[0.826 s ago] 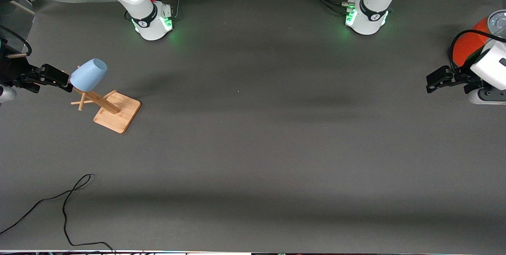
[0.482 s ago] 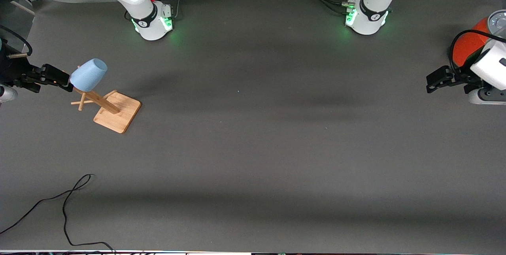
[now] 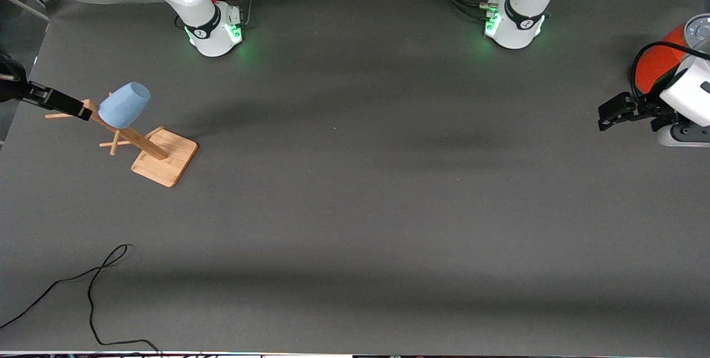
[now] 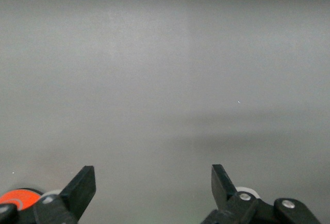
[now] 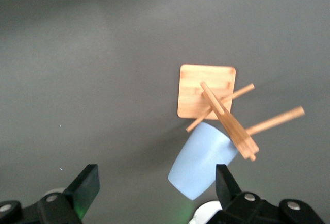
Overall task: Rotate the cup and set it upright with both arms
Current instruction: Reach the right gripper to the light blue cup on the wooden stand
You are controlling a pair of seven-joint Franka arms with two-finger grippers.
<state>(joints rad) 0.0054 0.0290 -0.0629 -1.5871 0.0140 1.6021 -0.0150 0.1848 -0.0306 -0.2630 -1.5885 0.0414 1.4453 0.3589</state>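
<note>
- On the wooden rack (image 3: 150, 150), toward my right arm's end of the table, the cup (image 3: 124, 105) hangs mouth-down over a peg, its closed base tipped up and away from the front camera; the rack's square base sits nearer that camera than the cup.
- The cup's long axis runs slanted along the peg, neither upright nor flat. By my reading, it must come off the peg and be turned over before it can stand.
- My right gripper (image 3: 61, 104), which was just beside the cup's rim a moment ago, has pulled back toward the table's edge; its jaws stand wide apart with nothing between them, and its wrist view looks down on cup and rack.
- That retreat suggests I am lining up a fresh approach, with the task barely begun.
- My left gripper (image 3: 613, 112) waits at the other end beside the orange can (image 3: 654, 64), unchanged, jaws spread and empty.
</note>
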